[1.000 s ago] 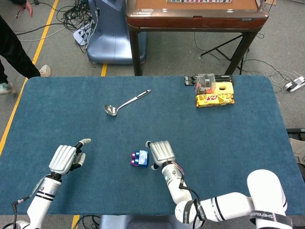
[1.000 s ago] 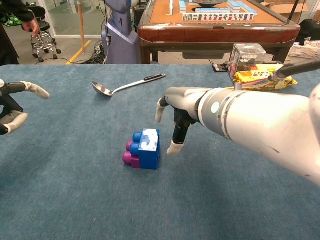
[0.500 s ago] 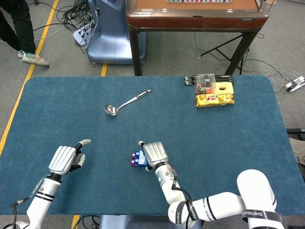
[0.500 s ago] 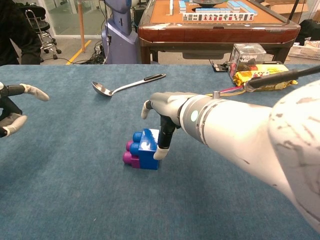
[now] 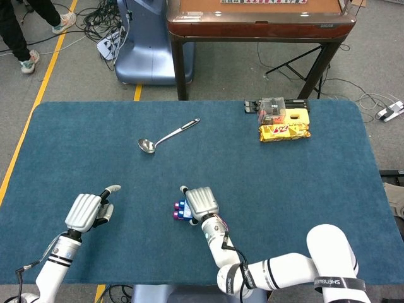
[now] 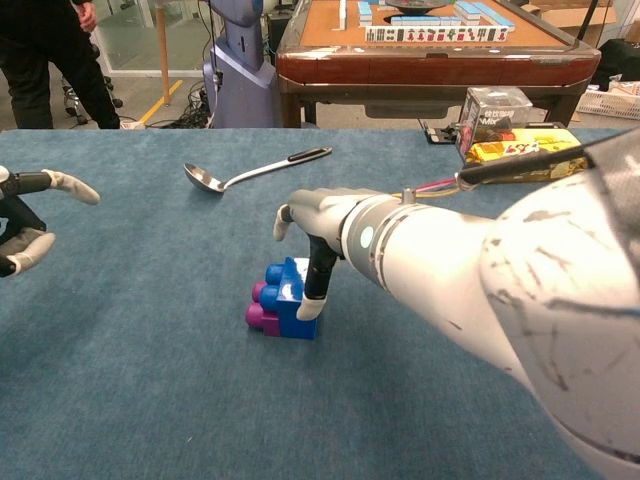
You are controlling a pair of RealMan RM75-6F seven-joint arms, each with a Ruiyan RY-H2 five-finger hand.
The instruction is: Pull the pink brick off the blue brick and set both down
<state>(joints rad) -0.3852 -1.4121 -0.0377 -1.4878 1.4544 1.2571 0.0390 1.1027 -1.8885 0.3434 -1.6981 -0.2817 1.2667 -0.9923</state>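
Joined bricks near the table's (image 5: 303, 164) front centre, lying on their side: the blue brick (image 6: 290, 300) with the pink brick (image 6: 262, 306) pressed against its 9 o'clock face. The right hand (image 6: 315, 215) sits over the blue brick, one fingertip (image 6: 311, 305) touching its 3 o'clock edge; whether the fingers have clamped it cannot be told. This placement likely anchors the blue brick, leaving the pink side exposed. The left hand (image 5: 86, 211) hovers at 9 o'clock, well apart, empty, thumb extended, apparently positioned to take the pink brick. A ladle (image 5: 165, 136) lies at 11 o'clock; snack packets (image 5: 284, 129) at 2 o'clock.
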